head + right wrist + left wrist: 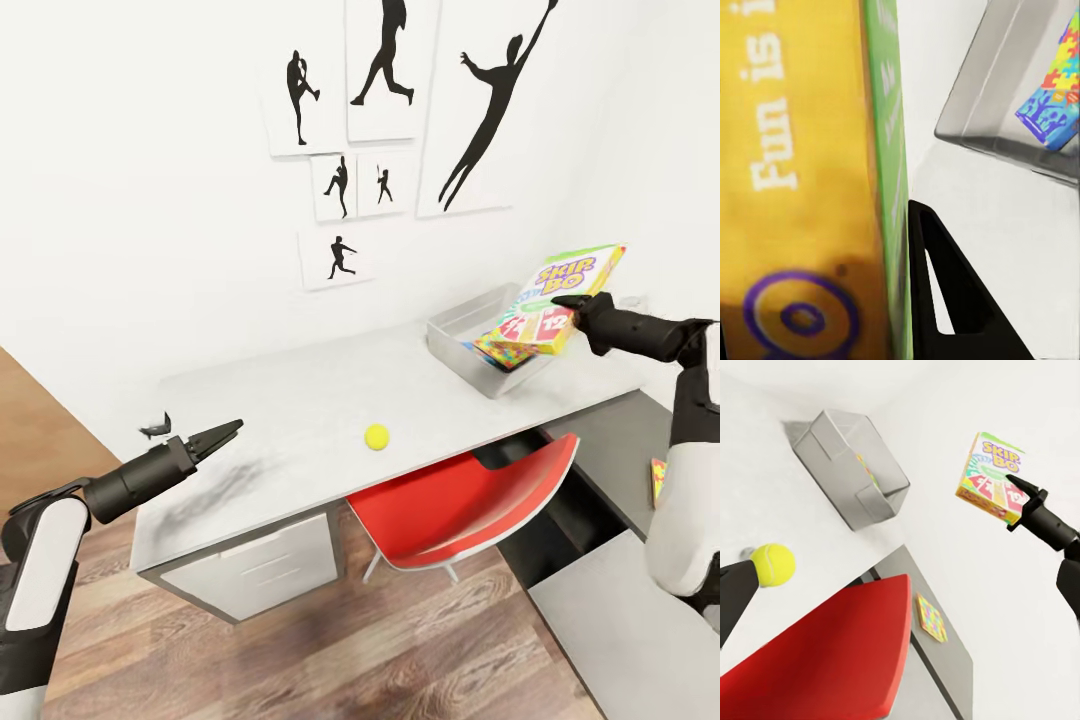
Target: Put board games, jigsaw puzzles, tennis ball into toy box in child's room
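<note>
Right tool (572, 310) holds Skip-Bo box (558, 300) tilted, long axis upward.

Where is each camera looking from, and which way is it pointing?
Head view: from the robot's head, looking down over the table, with both arms, the left gripper and the right gripper holding the Skip-Bo box.
Left wrist view: on the left arm, looking across the tennis ball toward the toy box; the right arm shows.
Right wrist view: on the right arm, pressed close to the Skip-Bo box, facing the toy box; one dark finger shows.
All three share the Skip-Bo box and toy box.
</note>
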Available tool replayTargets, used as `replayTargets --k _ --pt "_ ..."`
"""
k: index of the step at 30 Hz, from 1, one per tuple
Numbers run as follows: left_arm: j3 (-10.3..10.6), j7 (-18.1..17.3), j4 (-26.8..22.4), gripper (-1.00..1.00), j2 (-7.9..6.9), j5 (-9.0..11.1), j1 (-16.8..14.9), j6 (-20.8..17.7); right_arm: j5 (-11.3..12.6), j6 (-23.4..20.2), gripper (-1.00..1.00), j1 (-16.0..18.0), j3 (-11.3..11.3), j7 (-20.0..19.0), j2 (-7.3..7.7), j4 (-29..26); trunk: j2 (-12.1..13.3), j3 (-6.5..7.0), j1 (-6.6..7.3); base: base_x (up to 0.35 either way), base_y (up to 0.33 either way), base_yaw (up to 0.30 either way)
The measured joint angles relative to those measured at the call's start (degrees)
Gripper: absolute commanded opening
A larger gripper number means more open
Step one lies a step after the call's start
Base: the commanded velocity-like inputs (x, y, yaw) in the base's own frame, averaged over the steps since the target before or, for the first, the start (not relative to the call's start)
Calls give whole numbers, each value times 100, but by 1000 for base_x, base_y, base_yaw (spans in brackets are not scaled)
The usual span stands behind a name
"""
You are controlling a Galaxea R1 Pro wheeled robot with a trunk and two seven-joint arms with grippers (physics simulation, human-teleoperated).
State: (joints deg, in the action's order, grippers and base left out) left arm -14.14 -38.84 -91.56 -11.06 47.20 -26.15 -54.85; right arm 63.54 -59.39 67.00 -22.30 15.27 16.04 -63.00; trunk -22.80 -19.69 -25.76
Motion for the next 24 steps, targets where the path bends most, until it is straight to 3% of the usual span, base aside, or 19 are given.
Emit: replayTargets --k 2,6,13,20,24 --pt "7 1 0 100 7 1 0 0 -23 241 -100 234 -1 378 -193 337 0 0 0 0 0 0" --pt "7 -4 -1 100 10 0 3 0 -16 657 -100 488 -4 714 -349 800 0 0 0 0 0 0" --pt "9 -18 -1 100 8 0 1 0 -11 887 -100 570 -33 1077 -353 957 -1 0 2 81 -52 0" --pt "20 -10 -1 100 7 1 1 0 -29 940 -100 586 -511 1197 -315 1144 -1 0 3 229 -168 0" --pt "21 -8 -1 100 13 1 1 3 -35 1110 -100 588 -647 1211 -303 1257 -1 0 3 261 -165 0"
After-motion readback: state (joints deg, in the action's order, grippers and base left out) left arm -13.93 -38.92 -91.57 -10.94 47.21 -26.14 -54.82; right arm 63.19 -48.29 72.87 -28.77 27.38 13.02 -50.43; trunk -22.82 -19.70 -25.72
